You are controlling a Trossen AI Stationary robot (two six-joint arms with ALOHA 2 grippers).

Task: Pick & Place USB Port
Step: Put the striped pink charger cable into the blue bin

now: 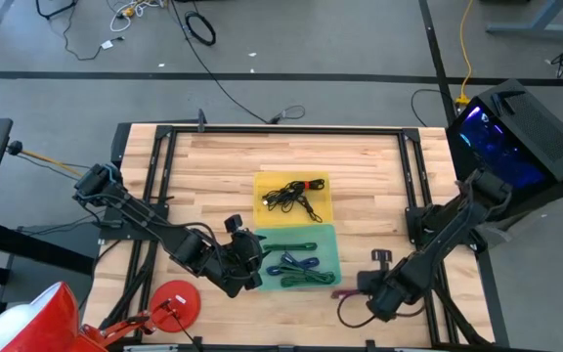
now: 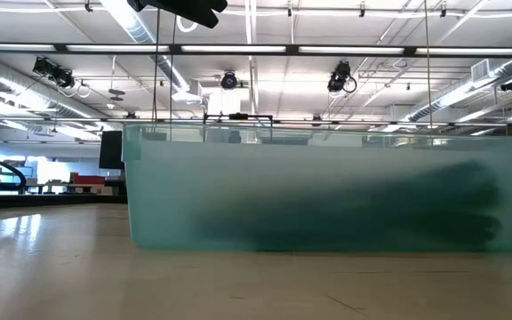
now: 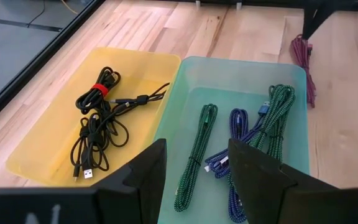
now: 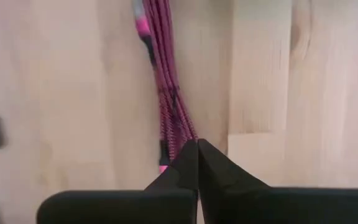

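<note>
A magenta braided USB cable (image 4: 166, 93) lies bundled on the wooden table, just right of the green bin (image 1: 328, 235), and also shows in the left wrist view (image 3: 303, 62). My right gripper (image 4: 196, 152) is shut above one end of that bundle, near the table's near edge (image 1: 374, 298). My left gripper (image 3: 194, 168) is open above the green bin's near left corner (image 1: 247, 259), touching nothing. Green and blue cables (image 3: 253, 130) lie in the green bin. Black cables (image 3: 101, 118) lie in the yellow bin (image 3: 42, 143). My right gripper is shut over the end of the magenta cable bundle (image 4: 178, 140). The fingertips hide whatever is between or beneath them, so whether they touch the bundle, and how many strands they have, if any, cannot be told. The rest of the bundle stretches away over the table top.
The yellow bin (image 1: 293, 198) sits directly behind the green one at the table's middle. In the low view the green bin's wall (image 2: 327, 191) spans most of the picture's width. A black frame (image 1: 281, 130) borders the table. Bare wood lies left and right of the bins.
</note>
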